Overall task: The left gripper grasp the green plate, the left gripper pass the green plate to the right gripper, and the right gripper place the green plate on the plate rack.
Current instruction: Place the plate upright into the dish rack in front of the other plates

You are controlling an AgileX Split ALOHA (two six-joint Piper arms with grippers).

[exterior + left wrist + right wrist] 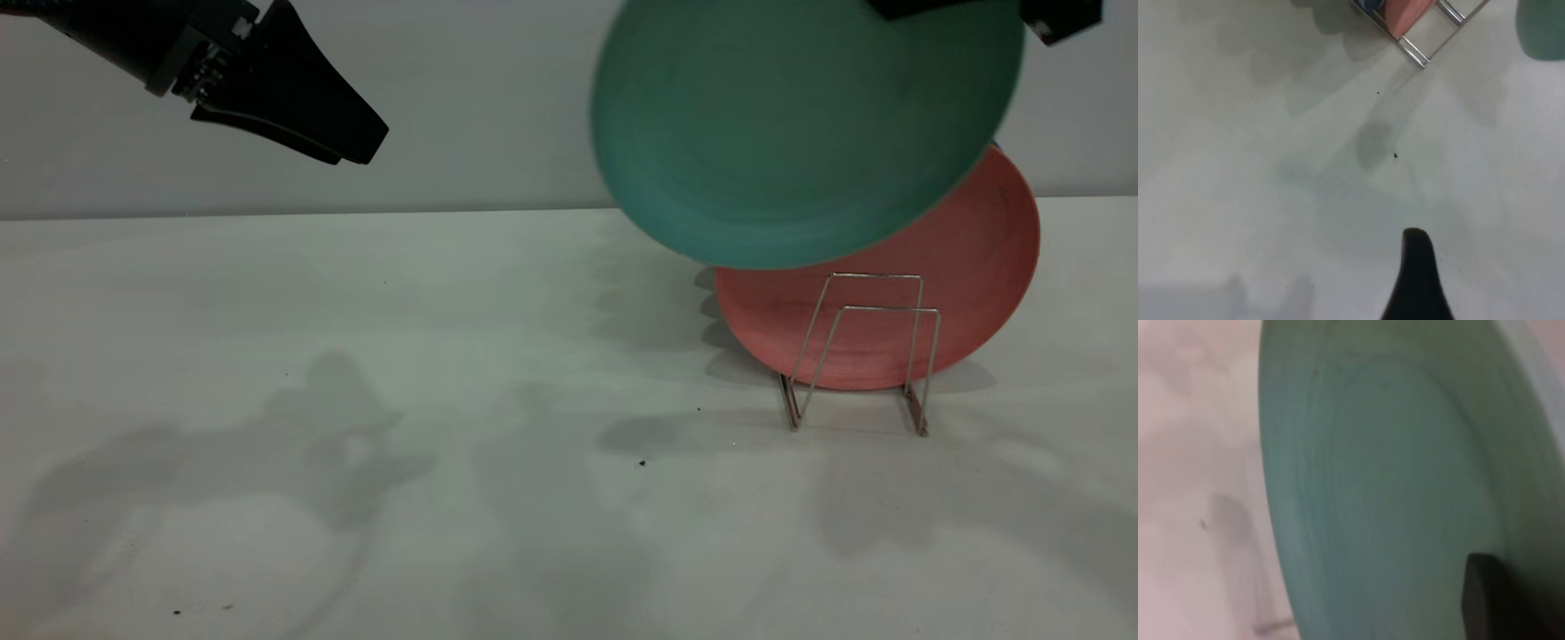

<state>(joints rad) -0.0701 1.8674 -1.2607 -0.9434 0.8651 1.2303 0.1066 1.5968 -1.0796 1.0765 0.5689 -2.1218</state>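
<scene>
The exterior view is showing the green plate [805,124] hanging in the air at the upper right, its face turned toward the camera and tilted, with its lower edge overlapping the top of the pink plate [942,293] behind it. The right tool [942,7] is pinching the green plate at its upper rim, at the top edge of the picture, where only black parts of it are showing. The pink plate is standing on edge in the plate rack [862,356], leaning back behind the two front wire loops, which are standing empty. A sliver of blue is peeking out where the green and pink plates meet at the right. The green plate is hovering above the rack and is not touching the wires.

The left tool [351,147] is hanging at the upper left, well apart from the plates, pointing down and to the right with nothing in it, though I cannot tell whether its fingers are pressed together or apart. The white surface [356,400] below it is carrying only soft shadows and a few dark specks.

The left wrist view is looking down at the surface [1271,167], with one black fingertip [1418,267] showing, the rack's base [1418,53] with the pink plate [1405,13] far off, and a green edge [1541,30] at the corner.

The right wrist view is being filled by the green plate [1405,487], with a black finger [1488,597] lying against its face.
</scene>
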